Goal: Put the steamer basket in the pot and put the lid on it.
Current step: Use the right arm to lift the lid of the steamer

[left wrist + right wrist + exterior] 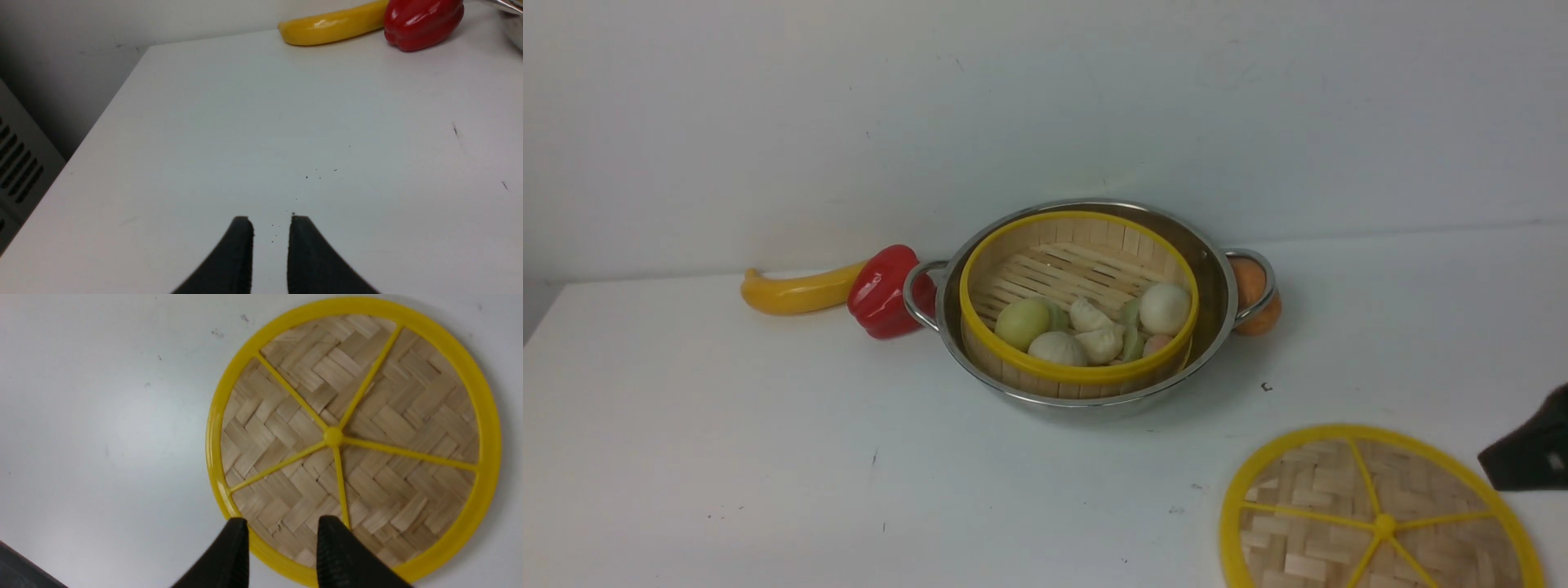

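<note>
The steamer basket (1080, 375), bamboo with yellow rims, sits inside the steel pot (1215, 282) at mid-table and holds several dumplings and buns. The lid (1380, 514), a woven disc with yellow spokes, lies flat on the table at the front right. My right gripper (284, 527) stands open well above the lid's (355, 433) near rim, one finger outside the rim and one over the weave, holding nothing. In the front view my right gripper (1515, 461) shows only at the right edge. My left gripper (271, 222) hovers over bare table, its jaws slightly apart and empty.
A yellow banana-shaped fruit (796, 294) and a red pepper (886, 290) lie against the pot's left handle. An orange (1258, 306) sits behind the right handle. The wall runs close behind. The table's left edge (94, 134) drops toward a grey vented panel (16, 171).
</note>
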You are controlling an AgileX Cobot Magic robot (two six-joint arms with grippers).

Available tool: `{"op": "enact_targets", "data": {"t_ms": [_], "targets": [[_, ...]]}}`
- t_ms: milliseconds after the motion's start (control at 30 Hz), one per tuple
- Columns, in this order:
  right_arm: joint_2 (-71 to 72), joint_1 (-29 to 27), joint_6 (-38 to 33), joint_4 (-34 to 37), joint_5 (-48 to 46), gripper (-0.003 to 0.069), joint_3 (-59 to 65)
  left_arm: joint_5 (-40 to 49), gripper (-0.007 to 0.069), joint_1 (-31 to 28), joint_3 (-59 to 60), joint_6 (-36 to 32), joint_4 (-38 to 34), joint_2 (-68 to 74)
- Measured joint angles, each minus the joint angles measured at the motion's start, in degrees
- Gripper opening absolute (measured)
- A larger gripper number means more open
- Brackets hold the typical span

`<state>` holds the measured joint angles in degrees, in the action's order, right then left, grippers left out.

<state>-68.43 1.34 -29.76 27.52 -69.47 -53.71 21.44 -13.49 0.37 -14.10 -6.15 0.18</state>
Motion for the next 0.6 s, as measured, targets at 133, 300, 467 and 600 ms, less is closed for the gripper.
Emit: {"op": "enact_targets", "data": {"t_ms": [133, 300, 467, 600], "targets": [[-5.5, 0.7, -0.5, -1.7, 0.5, 0.0257, -2.6, 0.0, 0.0127, 0.0, 0.0, 0.0, 0.0, 0.0], [-13.0, 9.8, 3.1, -13.2, 5.5, 0.0337, -3.6, 0.0, 0.0137, 0.0, 0.0, 0.0, 0.0, 0.0], [-18.6, 17.0, 14.2, -24.8, 7.8, 0.0373, -4.3, 0.0, 0.0148, 0.0, 0.0, 0.0, 0.0, 0.0], [-23.1, 19.8, 17.5, -27.5, 9.3, 0.0378, -4.7, 0.0, 0.0156, 0.0, 0.0, 0.0, 0.0, 0.0]]}}
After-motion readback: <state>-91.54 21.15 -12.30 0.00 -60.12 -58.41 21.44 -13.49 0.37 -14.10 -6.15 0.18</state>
